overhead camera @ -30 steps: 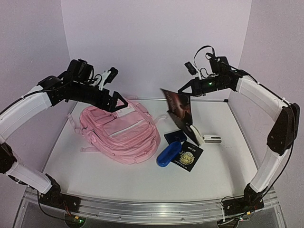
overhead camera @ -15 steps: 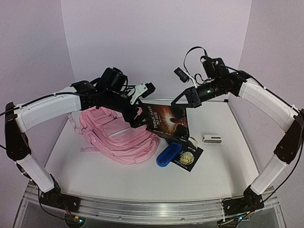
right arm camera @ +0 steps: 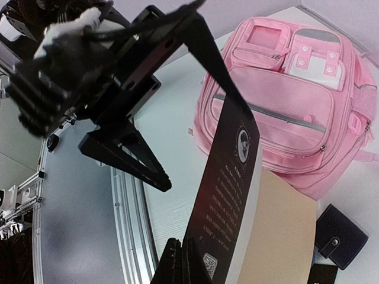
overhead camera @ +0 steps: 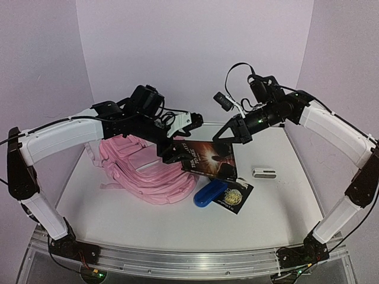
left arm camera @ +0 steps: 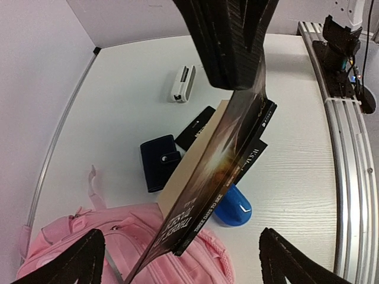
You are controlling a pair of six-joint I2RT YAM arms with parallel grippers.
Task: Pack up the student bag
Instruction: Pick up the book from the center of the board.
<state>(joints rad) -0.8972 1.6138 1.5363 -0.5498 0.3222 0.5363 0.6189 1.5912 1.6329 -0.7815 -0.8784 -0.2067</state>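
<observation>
My L arm reaches across over the student bag (overhead camera: 137, 171), elbow high and forearm level. The left gripper (overhead camera: 172, 151) points at the near end of the book (overhead camera: 208, 158). Its jaws are wide apart, one each side of the book's lower corner, and neither pad is on it in the L wrist view.

My R arm comes in from the far right with the wrist bent down. The right gripper (overhead camera: 227, 135) is clamped tight on the book's top edge (the back cover, by the look of the R wrist view). The book hangs tilted in the air above the table (overhead camera: 148, 228), with the cover facing the cam.

The spine reads "THREE DAYS TO SEE". The back cover has a small round portrait and a QR code, but its txt is too small to read. The dark booklet (overhead camera: 237, 195) under the book has a gold seal, also unreadable.

The bag lies flat on the table, left of centre, front up. The end with the white-patch pockets is toward the back wall. Its long axis seems to run back-to-front, skewed right, but I can't be sure.
</observation>
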